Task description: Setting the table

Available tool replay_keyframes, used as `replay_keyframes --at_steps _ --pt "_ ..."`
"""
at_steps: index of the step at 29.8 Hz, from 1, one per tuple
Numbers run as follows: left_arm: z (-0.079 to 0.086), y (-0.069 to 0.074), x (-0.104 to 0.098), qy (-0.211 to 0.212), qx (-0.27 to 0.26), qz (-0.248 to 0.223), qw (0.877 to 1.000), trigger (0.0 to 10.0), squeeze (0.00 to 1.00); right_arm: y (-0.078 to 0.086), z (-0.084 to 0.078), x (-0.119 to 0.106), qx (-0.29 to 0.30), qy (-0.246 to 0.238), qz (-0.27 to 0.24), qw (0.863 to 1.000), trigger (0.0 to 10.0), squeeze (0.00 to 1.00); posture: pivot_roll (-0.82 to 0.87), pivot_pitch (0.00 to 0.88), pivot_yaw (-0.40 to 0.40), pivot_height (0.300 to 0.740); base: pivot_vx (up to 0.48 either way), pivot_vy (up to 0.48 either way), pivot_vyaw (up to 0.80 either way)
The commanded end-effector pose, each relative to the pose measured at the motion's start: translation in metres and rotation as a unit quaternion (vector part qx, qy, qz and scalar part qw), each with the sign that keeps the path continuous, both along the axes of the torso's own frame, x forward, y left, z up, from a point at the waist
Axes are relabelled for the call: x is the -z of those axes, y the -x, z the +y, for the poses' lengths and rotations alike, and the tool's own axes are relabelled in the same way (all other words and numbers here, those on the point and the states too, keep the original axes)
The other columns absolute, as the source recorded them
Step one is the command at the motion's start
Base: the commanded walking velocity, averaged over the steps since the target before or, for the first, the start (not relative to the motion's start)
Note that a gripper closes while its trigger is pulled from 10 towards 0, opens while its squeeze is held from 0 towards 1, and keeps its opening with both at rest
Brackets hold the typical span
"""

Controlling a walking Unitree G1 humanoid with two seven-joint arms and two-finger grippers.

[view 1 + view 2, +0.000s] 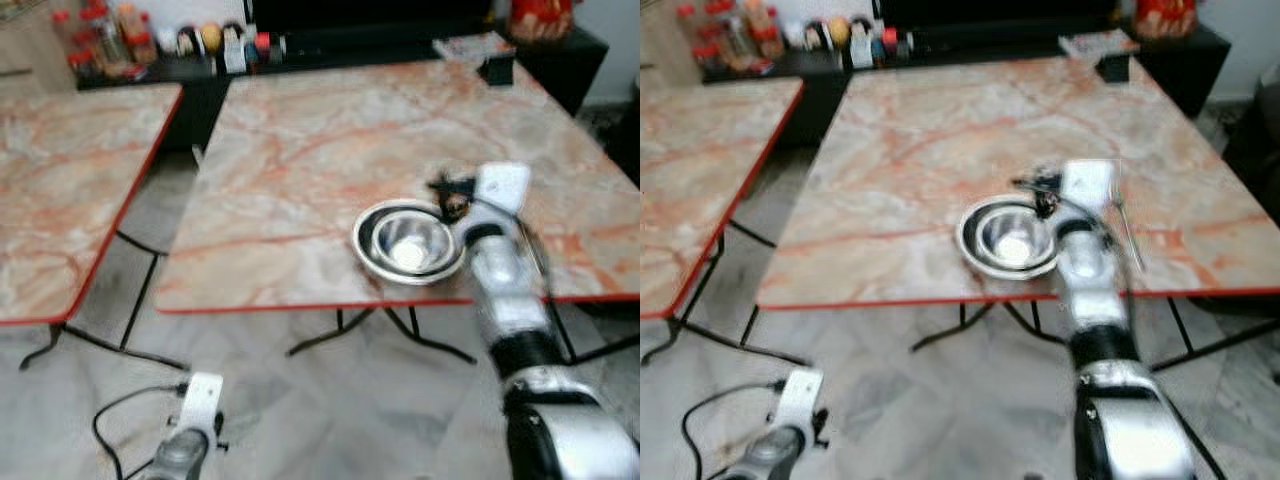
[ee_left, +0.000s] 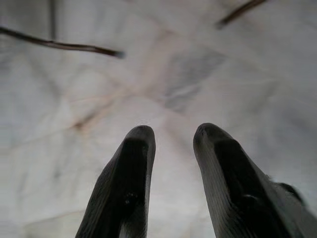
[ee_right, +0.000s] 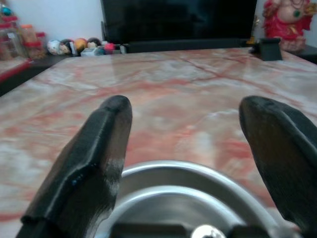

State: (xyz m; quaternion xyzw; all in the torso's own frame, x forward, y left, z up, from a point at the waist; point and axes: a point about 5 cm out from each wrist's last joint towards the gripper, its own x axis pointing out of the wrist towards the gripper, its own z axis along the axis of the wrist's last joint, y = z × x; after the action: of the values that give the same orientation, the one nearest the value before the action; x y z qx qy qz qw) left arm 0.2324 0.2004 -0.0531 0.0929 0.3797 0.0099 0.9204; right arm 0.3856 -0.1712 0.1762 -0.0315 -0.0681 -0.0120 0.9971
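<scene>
Steel nested bowls sit near the table edge under your open right hand, so most place settings remain.

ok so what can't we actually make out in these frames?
- Steel bowls: one or two nested, too blurred in the eye views; the right wrist view cuts off the near rim.
- Items on the dark sideboard: small and blurred, types unreadable.
- Thin utensil beside the right arm: fork or spoon, cannot tell.
- Left claw: open over blurred floor.
</scene>
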Motion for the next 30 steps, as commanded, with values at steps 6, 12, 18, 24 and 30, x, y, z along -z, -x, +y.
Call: replay_keyframes --at_steps 6,12,18,24,30 --pt "-0.0025 0.0027 0.0025 0.002 -0.002 0.008 1.0 10.0 0.0 0.0015 -0.0092 -0.0037 0.012 0.0 -0.011 1.0 10.0 0.0 -0.06 0.078 0.09 0.74 0.0 0.431 0.0" --pt "-0.0023 0.0027 0.0025 0.001 -0.002 0.008 1.0 10.0 0.0 0.0016 -0.01 -0.0024 0.013 -0.001 -0.01 1.0 10.0 0.0 -0.06 0.078 0.09 0.74 0.0 0.433 0.0" --pt "-0.0019 0.0028 0.0026 -0.001 -0.001 0.01 1.0 10.0 0.0 0.002 -0.0121 -0.0017 0.016 0.001 -0.01 1.0 10.0 0.0 -0.06 0.082 0.092 0.74 0.0 0.432 0.0" --pt "-0.0008 0.0028 0.0024 -0.002 0.0 0.01 1.0 10.0 0.0 0.0025 -0.0135 -0.0009 0.018 0.002 -0.012 1.0 10.0 0.0 -0.06 0.083 0.092 0.74 0.0 0.431 0.0" --pt "-0.0011 0.0027 0.0023 -0.003 0.0 0.01 1.0 10.0 0.0 0.0025 -0.0137 -0.0012 0.017 0.002 -0.013 1.0 10.0 0.0 -0.06 0.085 0.091 0.74 0.0 0.433 0.0"
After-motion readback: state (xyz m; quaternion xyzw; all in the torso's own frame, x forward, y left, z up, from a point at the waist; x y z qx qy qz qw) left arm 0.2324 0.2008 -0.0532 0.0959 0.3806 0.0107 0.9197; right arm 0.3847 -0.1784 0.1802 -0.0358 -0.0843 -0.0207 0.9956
